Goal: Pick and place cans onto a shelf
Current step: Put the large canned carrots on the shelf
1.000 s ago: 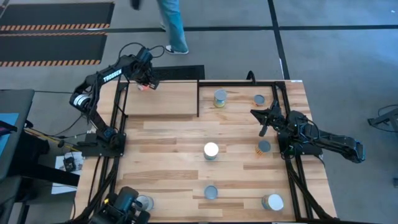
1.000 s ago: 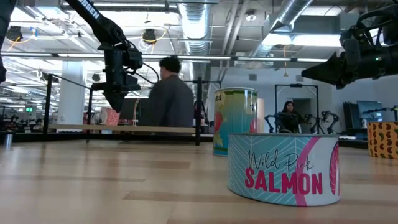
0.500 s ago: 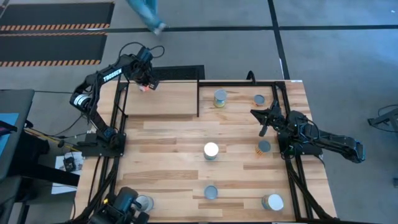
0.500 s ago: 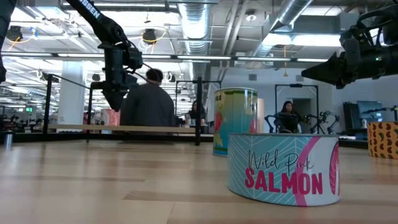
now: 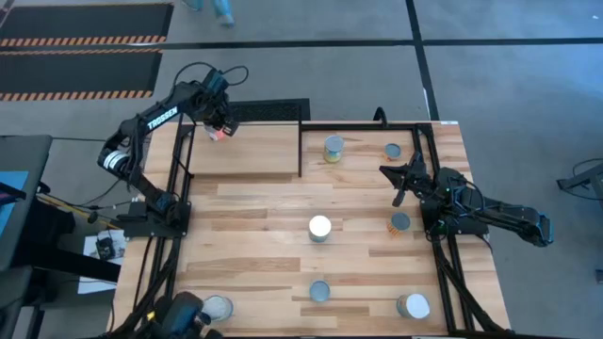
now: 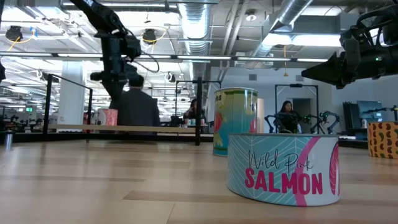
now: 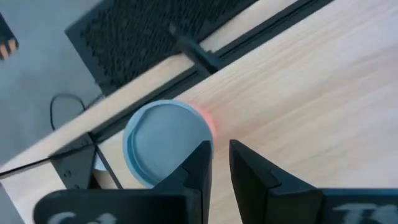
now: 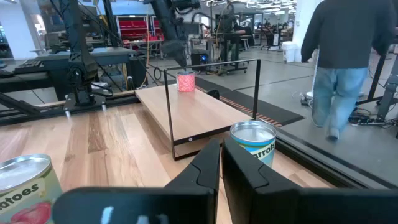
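A small can with a red label and a silver-blue top (image 5: 218, 135) stands upright on its base at the far left corner of the pale shelf board (image 5: 250, 151). It also shows in the left wrist view (image 7: 163, 148) and the low view (image 6: 111, 116). My left gripper (image 7: 221, 163) hovers above and just beside it, fingers together, touching nothing. It shows above the can in the low view (image 6: 114, 93). My right gripper (image 5: 397, 181) is shut and empty at the table's right side, with a blue-labelled can (image 8: 254, 142) ahead of it.
Several cans stand on the planked table: a tall one (image 5: 334, 149), a white-topped one (image 5: 320, 228), a salmon tin (image 6: 283, 169), and others (image 5: 400, 222) (image 5: 413, 306). Black rods (image 5: 301, 149) edge the shelf. A person (image 6: 134, 109) walks beyond the table.
My left gripper has risen straight up from the red can, which stays standing on the shelf. The person behind the table has walked toward the left.
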You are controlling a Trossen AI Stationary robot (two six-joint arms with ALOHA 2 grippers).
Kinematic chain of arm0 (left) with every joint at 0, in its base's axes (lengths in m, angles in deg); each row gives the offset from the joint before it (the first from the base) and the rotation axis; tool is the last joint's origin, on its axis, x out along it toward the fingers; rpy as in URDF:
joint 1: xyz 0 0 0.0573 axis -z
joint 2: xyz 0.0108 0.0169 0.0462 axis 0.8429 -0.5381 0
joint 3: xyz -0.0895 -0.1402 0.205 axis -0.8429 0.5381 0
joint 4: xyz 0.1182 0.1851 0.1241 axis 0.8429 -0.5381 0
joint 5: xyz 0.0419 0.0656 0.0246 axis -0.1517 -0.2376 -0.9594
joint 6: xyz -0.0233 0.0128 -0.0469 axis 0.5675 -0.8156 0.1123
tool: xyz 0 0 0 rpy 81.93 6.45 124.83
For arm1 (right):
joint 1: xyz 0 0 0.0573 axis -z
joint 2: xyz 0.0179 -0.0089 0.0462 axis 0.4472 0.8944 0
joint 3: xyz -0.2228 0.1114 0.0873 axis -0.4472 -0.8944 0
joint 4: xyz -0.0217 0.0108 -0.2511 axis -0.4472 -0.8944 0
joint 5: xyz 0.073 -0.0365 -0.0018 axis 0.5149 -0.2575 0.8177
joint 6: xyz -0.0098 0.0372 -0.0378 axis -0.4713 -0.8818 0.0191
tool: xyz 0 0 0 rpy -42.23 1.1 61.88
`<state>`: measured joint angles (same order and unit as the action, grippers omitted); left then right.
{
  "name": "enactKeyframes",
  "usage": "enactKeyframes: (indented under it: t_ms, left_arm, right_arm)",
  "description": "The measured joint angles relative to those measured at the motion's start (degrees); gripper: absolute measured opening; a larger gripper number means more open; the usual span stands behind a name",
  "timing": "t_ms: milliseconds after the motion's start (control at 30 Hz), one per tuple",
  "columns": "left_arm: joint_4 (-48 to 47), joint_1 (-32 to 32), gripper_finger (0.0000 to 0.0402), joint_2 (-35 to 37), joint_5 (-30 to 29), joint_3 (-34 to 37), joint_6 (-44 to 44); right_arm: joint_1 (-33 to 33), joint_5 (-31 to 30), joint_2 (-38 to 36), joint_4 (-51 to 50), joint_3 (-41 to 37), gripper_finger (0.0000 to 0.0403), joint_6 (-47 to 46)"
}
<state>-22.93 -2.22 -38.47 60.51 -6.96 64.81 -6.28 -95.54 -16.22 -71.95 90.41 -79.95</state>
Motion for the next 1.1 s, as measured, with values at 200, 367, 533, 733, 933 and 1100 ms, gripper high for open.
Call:
enactKeyframes:
  t_ms: [200, 367, 533, 733, 933, 1100]
  left_arm:
    - [2.1, 5.1, 0.0039, 9.0, 0.0, 0.9, -3.1]
    - [13.6, 14.7, 0.0004, 20.2, 0.0, 8.0, -1.9]
    - [31.4, 26.4, 0.0003, 31.1, 0.1, 20.1, -0.2]
    - [51.0, 39.9, 0.0000, 39.7, 0.0, 34.4, 1.3]
    - [67.9, 49.1, 0.0000, 41.0, -0.4, 45.8, 0.6]
    - [84.9, 53.2, 0.0000, 40.2, -1.5, 53.9, 2.6]
  right_arm:
    - [0.0, 0.0, 0.0, 0.0, 0.0, 0.0044, 0.0]
    - [0.0, 0.0, 0.0, 0.0, 0.0, 0.0044, 0.0]
    - [0.0, 0.0, 0.0, 0.0, 0.0, 0.0044, 0.0]
    - [0.0, 0.0, 0.0, 0.0, 0.0, 0.0044, 0.0]
    - [0.0, 0.0, 0.0, 0.0, 0.0, 0.0044, 0.0]
    - [0.0, 0.0, 0.0, 0.0, 0.0, 0.0044, 0.0]
